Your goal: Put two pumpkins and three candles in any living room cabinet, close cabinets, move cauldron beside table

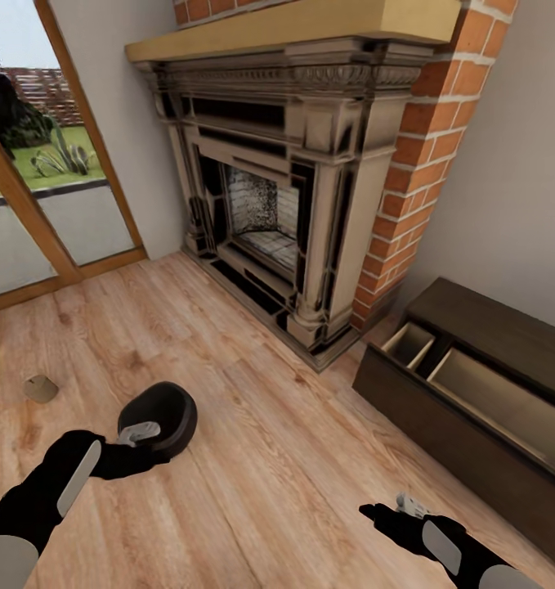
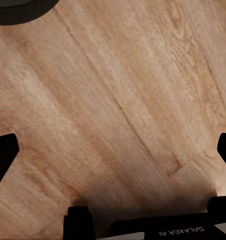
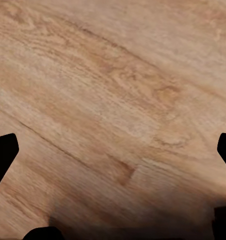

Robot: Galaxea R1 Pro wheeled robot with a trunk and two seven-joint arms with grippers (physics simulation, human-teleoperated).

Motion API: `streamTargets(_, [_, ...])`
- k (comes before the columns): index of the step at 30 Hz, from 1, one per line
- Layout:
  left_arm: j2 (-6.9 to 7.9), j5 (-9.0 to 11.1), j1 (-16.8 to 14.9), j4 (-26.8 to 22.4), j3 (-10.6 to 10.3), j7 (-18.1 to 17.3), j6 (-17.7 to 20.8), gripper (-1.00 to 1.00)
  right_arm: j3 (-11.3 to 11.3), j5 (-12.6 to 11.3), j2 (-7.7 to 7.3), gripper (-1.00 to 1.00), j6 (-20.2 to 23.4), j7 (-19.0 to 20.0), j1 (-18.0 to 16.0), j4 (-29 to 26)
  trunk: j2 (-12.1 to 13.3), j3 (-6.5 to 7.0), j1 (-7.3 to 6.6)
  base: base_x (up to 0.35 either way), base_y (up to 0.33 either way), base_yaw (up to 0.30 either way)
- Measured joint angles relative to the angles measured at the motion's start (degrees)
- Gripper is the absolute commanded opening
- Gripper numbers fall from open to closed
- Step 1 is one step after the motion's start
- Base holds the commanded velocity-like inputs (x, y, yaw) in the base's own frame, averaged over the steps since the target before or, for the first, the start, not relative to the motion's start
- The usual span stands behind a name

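Head looks down; wrists close over floor.

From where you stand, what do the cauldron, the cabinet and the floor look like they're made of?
The cauldron looks like matte black metal, maybe cast iron: dull, with no sheen. The cabinet looks like dark brown wood with a smooth flat front and a light tan interior. The floor looks like light wood planks, with visible grain and seams.
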Motion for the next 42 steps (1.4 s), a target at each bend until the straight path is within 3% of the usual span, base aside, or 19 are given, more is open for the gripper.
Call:
streamTargets(7, [-0.01, -0.03, 0.00, 0.00, 0.01, 2.19, -0.01, 1.00, 0.01, 0.07, 0.04, 1.00, -0.16, -1.18, 0.00, 0.00, 0.00, -0.22, 0.00, 0.000, 0.000, 0.282])
streamTargets(12, [0.05, -0.13, 0.00, 0.00, -0.01, 2.28, -0.01, 1.00, 0.02, 0.19, 0.05, 1.00, -2.85, -1.81, 0.00, -0.07, 0.00, -0.37, 0.00, 0.000, 0.000, 0.282])
streamTargets(16, [0.07, -0.18, 0.00, 0.00, -0.02, 2.29, -0.03, 1.00, 0.12, 0.22, 0.94, 1.00, -3.45, -4.27, 0.00, -0.16, 0.00, -0.50, 0.00, 0.000, 0.000, 0.282])
streamTargets(20, [0.17, -0.23, 0.00, 0.00, -0.02, 2.28, -0.09, 1.00, 3.01, 0.18, 2.82, 1.00, -3.58, -7.22, 0.00, -0.48, 0.00, -0.62, 0.00, 0.000, 0.000, 0.282])
streamTargets(24, [0.21, -0.23, 0.00, 0.00, -0.02, 2.28, -0.17, 1.00, 5.39, 0.12, 3.54, 1.00, -3.57, -9.06, 0.00, -0.77, 0.00, -0.75, 0.00, 0.000, 0.000, 0.282])
streamTargets(29, [0.15, -0.24, 0.00, 0.00, -0.02, 2.31, -0.26, 1.00, 5.85, 0.14, 4.42, 1.00, -3.14, -11.10, -0.33, -1.43, 0.00, -0.90, 0.00, 0.000, 0.000, 0.282])
streamTargets(32, [0.16, -0.31, 0.00, 0.00, -0.02, 2.35, -0.29, 1.00, 5.82, 0.40, 5.08, 1.00, -1.95, -13.70, -1.12, -2.99, 0.00, -1.00, 0.00, 0.000, 0.000, 0.281])
streamTargets(37, [0.39, -0.29, 0.00, 0.01, 0.02, 3.70, -0.37, 1.00, 5.72, 0.69, 5.48, 1.00, 5.12, -20.79, -3.71, -11.39, 0.00, -1.18, 0.00, 0.000, 0.000, 0.279])
streamTargets(42, [0.16, -0.26, 0.00, 0.01, 0.05, 4.68, -0.38, 1.00, 5.66, 0.64, 5.67, 1.00, 9.60, -26.35, -7.33, -14.86, 0.00, -1.39, 0.00, 0.000, 0.000, 0.277])
